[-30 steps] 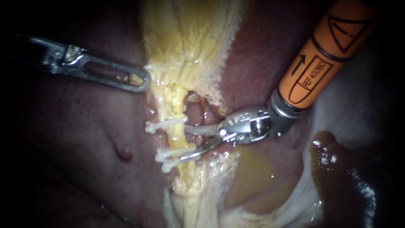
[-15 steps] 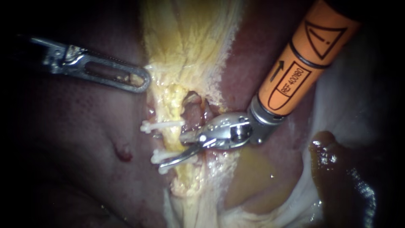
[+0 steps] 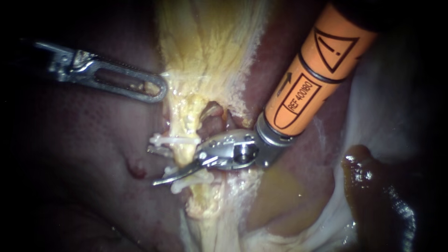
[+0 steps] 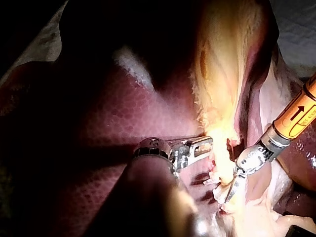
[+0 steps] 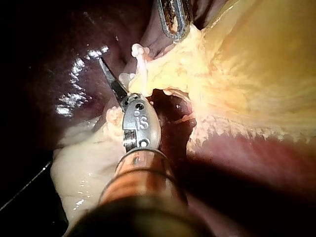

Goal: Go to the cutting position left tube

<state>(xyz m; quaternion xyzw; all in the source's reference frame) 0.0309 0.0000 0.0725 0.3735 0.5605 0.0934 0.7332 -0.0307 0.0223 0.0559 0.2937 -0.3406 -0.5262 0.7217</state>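
A pale yellow tube (image 3: 186,156) runs down the middle of the endoscope view and carries white clips, one above (image 3: 175,139) and others below (image 3: 189,179). My right instrument (image 3: 153,166), on an orange shaft (image 3: 308,86), has thin blades that stand open astride this tube between the upper and lower clips. One blade (image 3: 172,176) lies in front of the tube; the other's tip (image 3: 156,150) shows past its far side. My left instrument (image 3: 156,91) has slotted jaws shut on the edge of the yellow tissue (image 3: 205,51) above. The right wrist view shows one blade (image 5: 111,81) beside a clip (image 5: 140,61).
Dark red liver (image 3: 84,154) fills the left side. A small red spot (image 3: 137,169) lies on it near the blade tips. A reddish hollow (image 3: 214,122) opens right of the tube. A brown lump (image 3: 368,177) and pale tissue (image 3: 396,116) sit at the right.
My right instrument has slid left, so its open blades now reach across the tube to its left side. The clips have been nudged slightly left. My left instrument has held still.
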